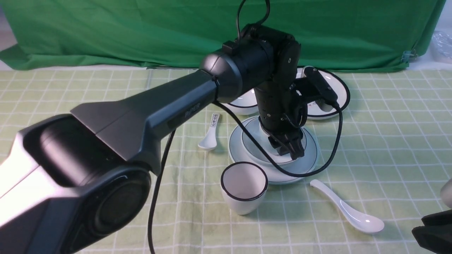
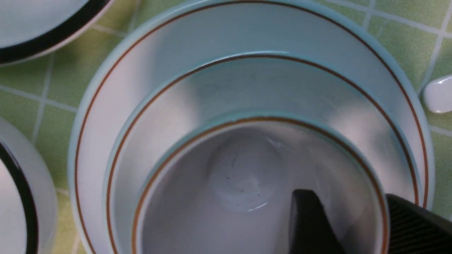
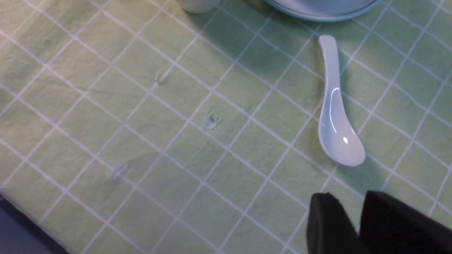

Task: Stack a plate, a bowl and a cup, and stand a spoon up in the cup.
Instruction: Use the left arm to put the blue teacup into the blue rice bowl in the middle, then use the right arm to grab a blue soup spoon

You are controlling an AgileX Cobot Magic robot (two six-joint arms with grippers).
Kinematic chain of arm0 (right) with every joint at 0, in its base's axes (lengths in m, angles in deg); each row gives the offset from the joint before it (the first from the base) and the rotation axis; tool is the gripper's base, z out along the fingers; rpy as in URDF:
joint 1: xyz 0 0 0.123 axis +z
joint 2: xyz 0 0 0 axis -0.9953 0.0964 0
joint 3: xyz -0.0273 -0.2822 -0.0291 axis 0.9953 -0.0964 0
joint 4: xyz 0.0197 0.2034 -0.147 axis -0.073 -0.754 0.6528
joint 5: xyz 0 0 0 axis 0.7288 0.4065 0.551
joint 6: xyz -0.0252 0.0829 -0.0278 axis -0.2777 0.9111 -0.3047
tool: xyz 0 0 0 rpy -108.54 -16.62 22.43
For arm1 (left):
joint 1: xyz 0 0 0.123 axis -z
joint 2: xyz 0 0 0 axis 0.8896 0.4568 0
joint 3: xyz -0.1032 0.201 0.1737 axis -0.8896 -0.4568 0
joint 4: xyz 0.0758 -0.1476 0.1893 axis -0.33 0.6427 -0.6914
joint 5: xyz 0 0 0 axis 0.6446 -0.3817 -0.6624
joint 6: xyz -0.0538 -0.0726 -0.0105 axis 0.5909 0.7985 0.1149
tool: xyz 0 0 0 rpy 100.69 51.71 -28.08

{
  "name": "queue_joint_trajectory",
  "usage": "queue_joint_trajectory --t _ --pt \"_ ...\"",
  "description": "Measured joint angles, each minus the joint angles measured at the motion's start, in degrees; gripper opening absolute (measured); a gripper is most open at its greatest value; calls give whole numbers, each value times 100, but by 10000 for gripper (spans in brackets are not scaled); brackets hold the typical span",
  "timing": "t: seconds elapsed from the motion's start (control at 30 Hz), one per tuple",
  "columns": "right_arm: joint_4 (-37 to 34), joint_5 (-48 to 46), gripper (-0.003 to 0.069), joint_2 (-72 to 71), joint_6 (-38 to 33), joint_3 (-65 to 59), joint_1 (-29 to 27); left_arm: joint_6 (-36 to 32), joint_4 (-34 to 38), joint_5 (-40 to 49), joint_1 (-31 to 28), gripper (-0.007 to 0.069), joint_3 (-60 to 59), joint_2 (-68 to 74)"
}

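Note:
The plate (image 2: 247,31) lies on the checked cloth with the bowl (image 2: 247,84) in it and the cup (image 2: 229,176) upright in the bowl. My left gripper (image 2: 348,195) is open and straddles the cup's wall, one finger inside and clear of it, the other outside. From the front, the left gripper (image 1: 287,150) points down over the plate (image 1: 310,165) and bowl (image 1: 250,141) and hides the cup. The white spoon (image 1: 348,208) lies flat right of the stack. My right gripper (image 3: 348,195) hovers near the spoon (image 3: 335,120) bowl end, slightly open and empty.
A black-rimmed cup (image 1: 243,192) stands just in front of the stack. A small printed spoon (image 1: 210,135) lies to its left. Behind are a black-rimmed bowl (image 1: 243,102) and a black-rimmed plate (image 1: 335,102). The left arm's cable (image 1: 332,148) loops over the plate.

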Motion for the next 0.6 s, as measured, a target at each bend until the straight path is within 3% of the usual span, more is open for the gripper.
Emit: queue_joint_trajectory --t 0.1,0.2,0.4,0.47,0.6 --pt "0 0 357 0 21 0 0 0 13 -74 -5 404 0 0" --pt "21 0 418 0 108 0 0 137 13 -74 -9 495 0 -13" --pt "296 127 424 162 286 0 0 691 -109 252 -9 516 -12 -394" --pt "436 298 424 493 279 23 0 1101 -229 313 -9 458 -69 -782" --pt "517 508 424 1874 117 352 -23 1620 -220 325 -9 162 -598 -2191"
